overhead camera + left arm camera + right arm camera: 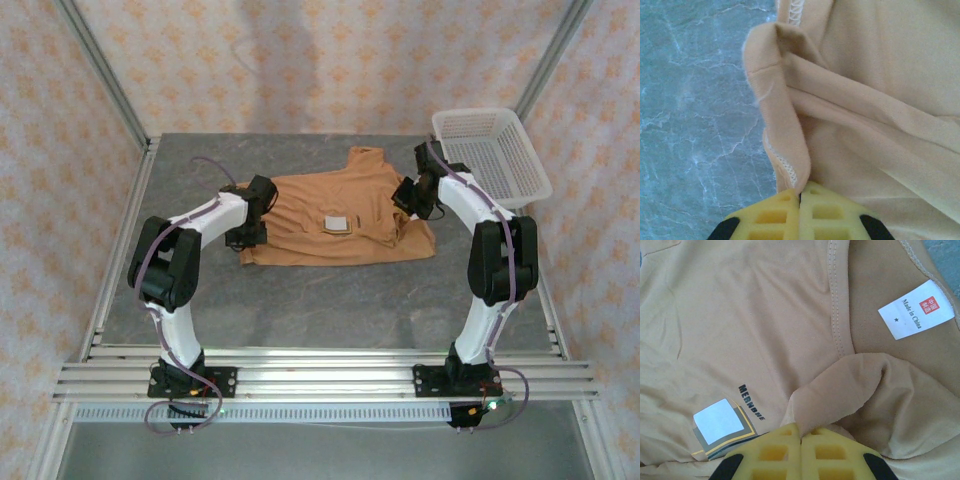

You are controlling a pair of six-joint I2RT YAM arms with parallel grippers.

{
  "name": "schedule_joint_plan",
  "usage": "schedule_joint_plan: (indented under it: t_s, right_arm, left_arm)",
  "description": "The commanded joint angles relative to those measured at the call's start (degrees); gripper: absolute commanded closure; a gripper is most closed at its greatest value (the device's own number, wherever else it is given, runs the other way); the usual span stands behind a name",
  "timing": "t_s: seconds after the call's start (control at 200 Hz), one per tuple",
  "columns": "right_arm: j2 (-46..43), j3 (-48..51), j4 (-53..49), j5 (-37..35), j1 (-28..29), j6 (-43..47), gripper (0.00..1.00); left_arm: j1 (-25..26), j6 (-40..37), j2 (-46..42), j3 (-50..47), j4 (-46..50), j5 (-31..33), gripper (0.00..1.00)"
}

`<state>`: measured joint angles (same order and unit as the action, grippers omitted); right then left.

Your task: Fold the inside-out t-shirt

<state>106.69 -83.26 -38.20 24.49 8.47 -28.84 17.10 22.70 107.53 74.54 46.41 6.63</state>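
The inside-out t-shirt [340, 215], orange-tan, lies spread on the grey table with a white square label [336, 223] near its middle. My left gripper [244, 242] is at the shirt's left edge. In the left wrist view its yellow fingers [775, 215] are shut, pinching a stitched hem fold of the t-shirt [875, 100]. My right gripper [405, 197] is at the shirt's right side. In the right wrist view that gripper [801, 432] is shut on a raised fold of the t-shirt [740, 315], beside a white "Made in China" tag [916, 310] and a printed label [722, 425].
A white plastic basket [490, 152] stands at the back right corner of the table. Bare grey marbled tabletop [695, 100] lies left of the shirt and in front of it [320, 305]. Metal frame posts and patterned curtains surround the table.
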Motion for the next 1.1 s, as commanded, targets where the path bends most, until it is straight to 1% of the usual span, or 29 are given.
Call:
schedule_joint_plan:
  t_s: [0.0,0.13,0.195,0.245,0.31,0.365,0.405,0.42,0.555,0.661,0.791,0.931,1.031,1.091]
  right_arm:
    - [-0.3,-1.9,-2.1,-0.2,-0.1,0.9,1.00]
    - [-0.6,-2.4,-2.3,-0.4,0.0,0.8,1.00]
    - [-1.0,-3.8,-3.1,-0.7,-0.1,0.8,1.00]
    - [-1.4,-6.4,-4.2,-0.7,-0.4,0.9,1.00]
    - [-2.3,-11.2,-6.0,-0.1,-0.8,1.5,1.00]
    - [-3.7,-15.9,-7.3,0.2,-1.3,1.8,1.00]
    - [-4.9,-19.6,-8.2,0.2,-1.8,1.7,1.00]
    - [-5.4,-20.7,-8.6,0.3,-2.0,1.6,1.00]
    - [-9.5,-33.3,-13.0,1.8,-4.3,0.8,1.00]
    - [-12.2,-42.0,-16.3,3.3,-5.4,0.5,1.00]
    - [-15.6,-48.7,-18.5,5.6,-5.4,0.0,1.00]
    - [-19.3,-53.1,-20.5,8.9,-5.4,-1.0,1.00]
    - [-23.0,-52.9,-22.7,12.3,-5.4,-1.8,1.00]
    - [-26.6,-50.1,-23.1,13.1,-5.4,-2.0,1.00]
  left_arm:
    - [-0.8,0.3,-1.9,2.2,3.4,3.6,1.00]
    - [-1.6,0.1,-5.4,3.6,4.2,4.0,1.00]
    - [-3.3,0.0,-8.8,4.4,2.7,1.2,1.00]
    - [-5.6,0.2,-12.7,4.4,-0.4,-3.0,1.00]
    - [-10.1,2.1,-18.8,4.0,-6.3,-12.0,1.00]
    - [-14.8,5.3,-23.8,3.5,-12.4,-19.9,1.00]
    - [-18.1,7.5,-26.7,3.8,-16.5,-24.7,1.00]
    - [-19.3,9.6,-27.8,4.0,-17.8,-26.1,1.00]
    - [-28.9,17.5,-32.9,9.1,-25.0,-36.5,1.00]
    - [-33.9,21.8,-35.1,13.3,-28.5,-42.5,1.00]
    - [-35.8,20.8,-37.0,19.9,-26.4,-46.7,1.00]
    - [-35.8,16.4,-40.1,26.8,-17.9,-45.8,1.00]
    - [-35.8,13.3,-43.1,29.7,-12.5,-44.9,1.00]
    - [-35.8,12.1,-45.6,29.6,-11.0,-45.0,1.00]
